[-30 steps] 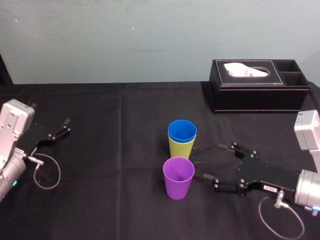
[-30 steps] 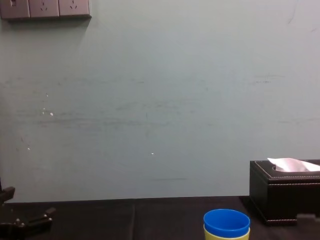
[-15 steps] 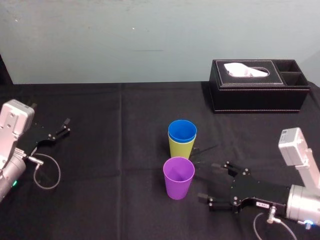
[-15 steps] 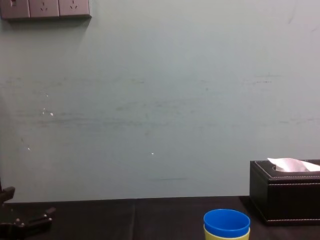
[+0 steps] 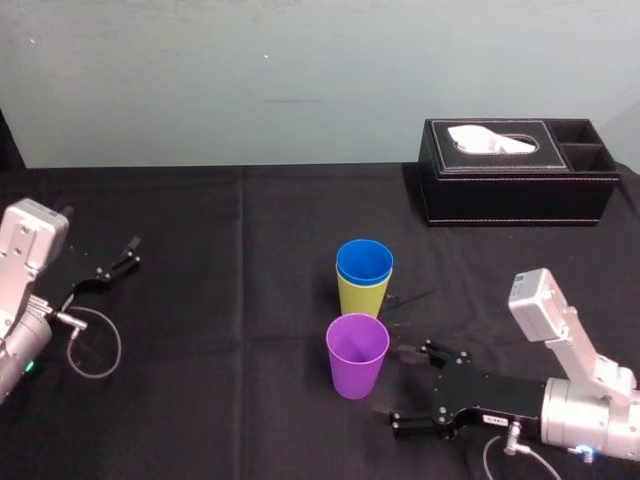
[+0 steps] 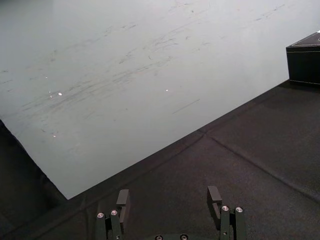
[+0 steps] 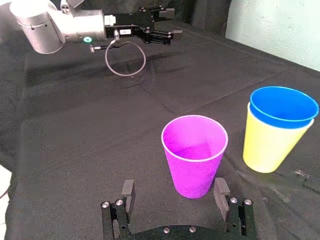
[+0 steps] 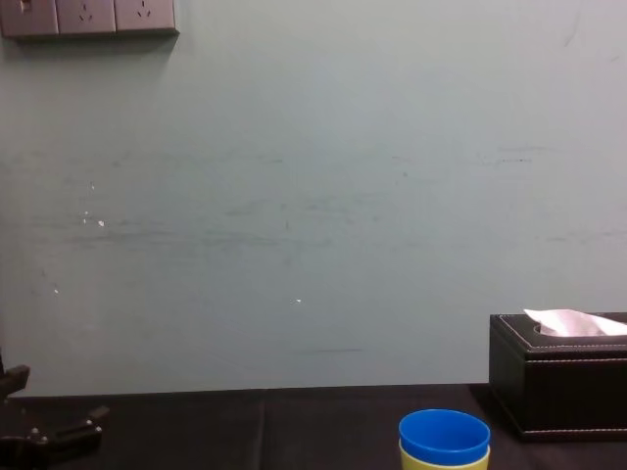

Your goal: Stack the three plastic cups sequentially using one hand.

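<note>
Right gripper [image 5: 400,385] spread open, empty, just right of purple cup [image 5: 357,355]. Risk: an off-centre close tips it into the blue cup [image 5: 364,262] nested in the lime-green cup [image 5: 360,297] just behind. Left gripper [image 5: 128,254] open, parked far left.

desk [image 5: 200,300]: draped in black cloth, one crease running front to back | tissue box [image 5: 515,185]: black, far right by the wall, white tissue [image 5: 490,140] in its top slot, two open compartments [image 5: 582,143] at its right end | wall [image 5: 300,70]: pale teal, scuffed | sockets [image 8: 88,17]: row high on the left
</note>
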Controlling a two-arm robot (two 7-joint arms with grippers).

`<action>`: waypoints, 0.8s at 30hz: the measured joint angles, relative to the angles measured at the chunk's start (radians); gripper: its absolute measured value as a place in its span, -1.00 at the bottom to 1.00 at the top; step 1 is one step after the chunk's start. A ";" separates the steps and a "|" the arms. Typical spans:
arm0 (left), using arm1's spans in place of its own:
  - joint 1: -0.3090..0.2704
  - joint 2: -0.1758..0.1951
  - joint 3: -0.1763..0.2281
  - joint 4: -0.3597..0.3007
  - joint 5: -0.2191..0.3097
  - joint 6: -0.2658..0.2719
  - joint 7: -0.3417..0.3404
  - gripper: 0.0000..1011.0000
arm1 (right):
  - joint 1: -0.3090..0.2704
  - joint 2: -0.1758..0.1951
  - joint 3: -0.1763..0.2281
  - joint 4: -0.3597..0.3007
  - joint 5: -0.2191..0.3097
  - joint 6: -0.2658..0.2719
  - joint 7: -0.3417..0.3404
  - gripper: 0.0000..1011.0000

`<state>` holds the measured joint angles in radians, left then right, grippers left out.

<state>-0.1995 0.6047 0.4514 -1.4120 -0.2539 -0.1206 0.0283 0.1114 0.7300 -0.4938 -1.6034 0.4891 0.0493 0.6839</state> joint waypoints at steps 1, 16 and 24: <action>0.000 0.000 0.000 0.000 0.000 0.000 0.000 1.00 | 0.004 -0.002 -0.003 0.002 -0.003 0.002 0.000 0.98; 0.000 0.000 0.000 0.000 0.000 0.000 0.000 1.00 | 0.051 -0.029 -0.026 0.034 -0.023 0.021 -0.004 0.98; 0.000 0.000 0.000 0.000 0.000 0.000 0.000 1.00 | 0.069 -0.040 -0.035 0.036 -0.035 0.030 -0.015 0.98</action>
<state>-0.1995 0.6047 0.4514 -1.4120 -0.2539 -0.1205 0.0283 0.1805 0.6901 -0.5283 -1.5678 0.4538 0.0793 0.6687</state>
